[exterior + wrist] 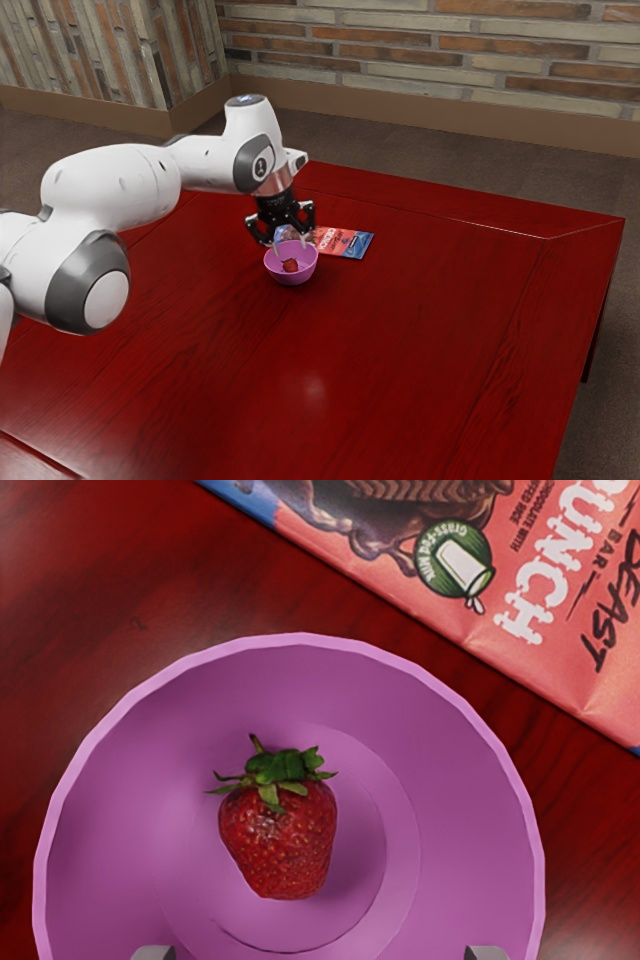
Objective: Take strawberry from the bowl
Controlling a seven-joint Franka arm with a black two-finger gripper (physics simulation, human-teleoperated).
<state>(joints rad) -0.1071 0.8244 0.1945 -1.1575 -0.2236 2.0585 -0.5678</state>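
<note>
My black gripper [289,243] is over the purple bowl in the exterior view, fingers spread wide with nothing between them. At the wrist view's lower edge, the two fingertips of the gripper [320,953] stand far apart. The bowl [308,272] rests on the table, and its round wall [470,820] surrounds the strawberry. Inside it lies the red strawberry [290,265], low on the bowl's floor. Green leaves top the strawberry [280,840], which no finger touches.
A red and blue chocolate bar packet [343,242] lies flat beside the bowl; the packet [540,590] comes close to the bowl's rim. The glossy red table [420,340] extends around both, with its far corner at the exterior view's right.
</note>
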